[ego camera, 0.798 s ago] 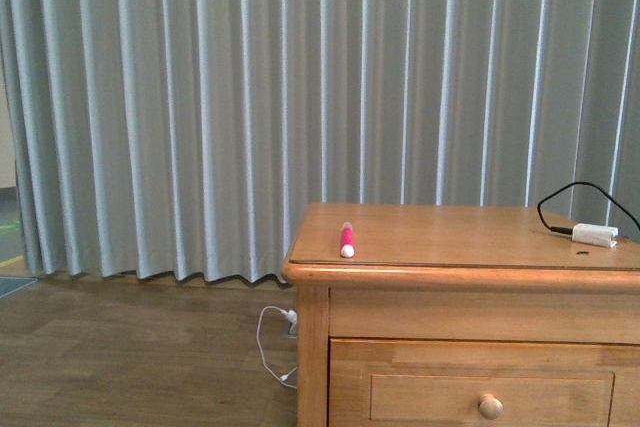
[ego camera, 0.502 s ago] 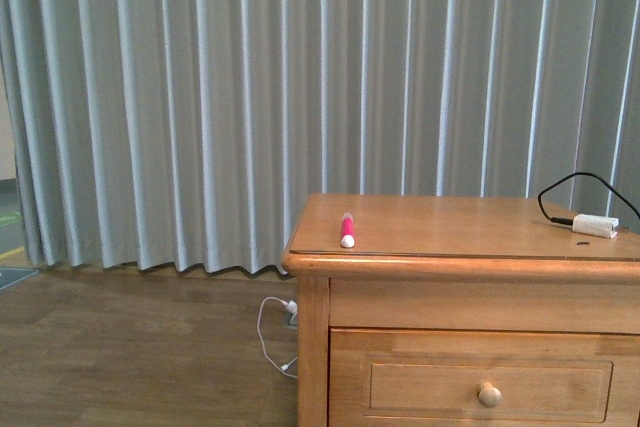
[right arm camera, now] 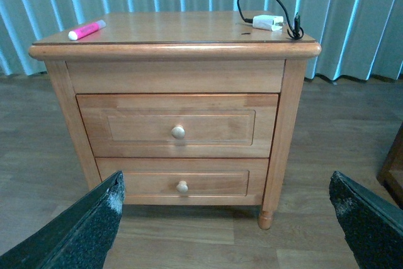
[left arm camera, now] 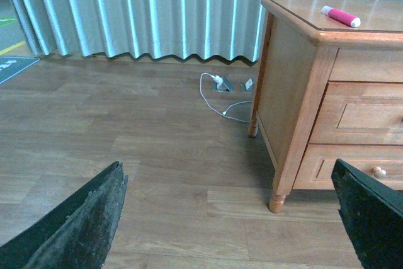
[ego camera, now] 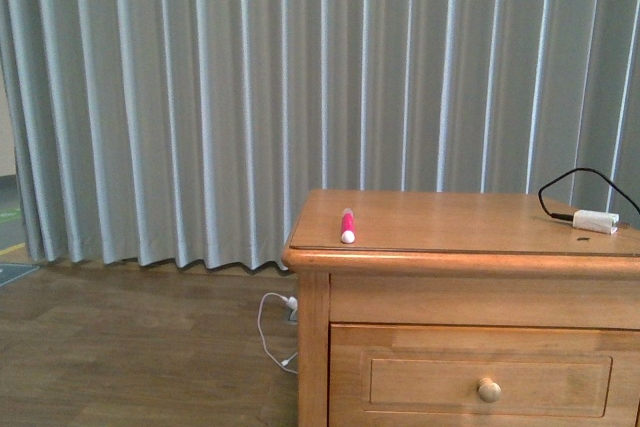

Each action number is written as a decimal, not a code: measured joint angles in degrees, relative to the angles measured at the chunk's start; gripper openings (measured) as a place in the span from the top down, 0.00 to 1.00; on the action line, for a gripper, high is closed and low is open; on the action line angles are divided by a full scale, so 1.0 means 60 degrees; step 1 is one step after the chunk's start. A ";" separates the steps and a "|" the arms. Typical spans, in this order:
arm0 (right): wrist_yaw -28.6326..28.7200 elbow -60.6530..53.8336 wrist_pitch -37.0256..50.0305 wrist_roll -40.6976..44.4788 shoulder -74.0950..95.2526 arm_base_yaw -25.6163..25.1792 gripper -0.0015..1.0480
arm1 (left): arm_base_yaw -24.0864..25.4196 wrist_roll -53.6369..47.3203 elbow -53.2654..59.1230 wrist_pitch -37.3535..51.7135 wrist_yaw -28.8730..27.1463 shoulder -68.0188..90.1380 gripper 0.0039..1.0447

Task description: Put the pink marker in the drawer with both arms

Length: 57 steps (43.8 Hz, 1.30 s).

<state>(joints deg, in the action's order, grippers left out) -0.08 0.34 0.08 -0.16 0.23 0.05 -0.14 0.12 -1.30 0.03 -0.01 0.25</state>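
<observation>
The pink marker lies on the cabinet top near its left front corner, white end toward me; it also shows in the left wrist view and the right wrist view. The upper drawer is shut, with a round pale knob. My left gripper is open and empty, low over the floor to the left of the cabinet. My right gripper is open and empty, in front of the cabinet, well away from it. Neither arm shows in the front view.
A white adapter with a black cable lies at the cabinet top's right. The lower drawer is shut. A white cable and floor socket lie by the curtain. Wood floor surrounds the cabinet.
The front view has shifted: the cabinet sits slightly higher in the picture, showing more of the upper drawer. The marker lies where it was on the top.
</observation>
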 joint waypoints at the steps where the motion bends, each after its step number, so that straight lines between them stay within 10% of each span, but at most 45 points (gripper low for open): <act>1: 0.0000 0.0000 0.0000 0.0000 0.0000 0.0000 0.09 | 0.0000 0.0000 0.0000 0.0000 0.0000 0.0000 0.06; 15: 0.1089 0.0576 -0.1242 -0.0747 0.1566 0.0153 0.09 | 0.0000 0.0000 0.0000 0.0000 0.0000 0.0000 0.06; 35: -0.0470 0.2823 0.7009 -0.1286 1.2491 0.2415 0.09 | 0.0000 0.0000 0.0000 0.0000 0.0004 0.0000 0.06; 57: -0.1563 0.7512 0.7843 -0.1293 1.9063 0.2189 0.09 | 0.0000 0.0000 0.0000 0.0000 0.0004 0.0000 0.06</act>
<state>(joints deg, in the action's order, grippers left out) -9.45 45.41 47.13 -7.92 114.61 13.19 -0.14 0.12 -1.30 0.03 0.01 0.25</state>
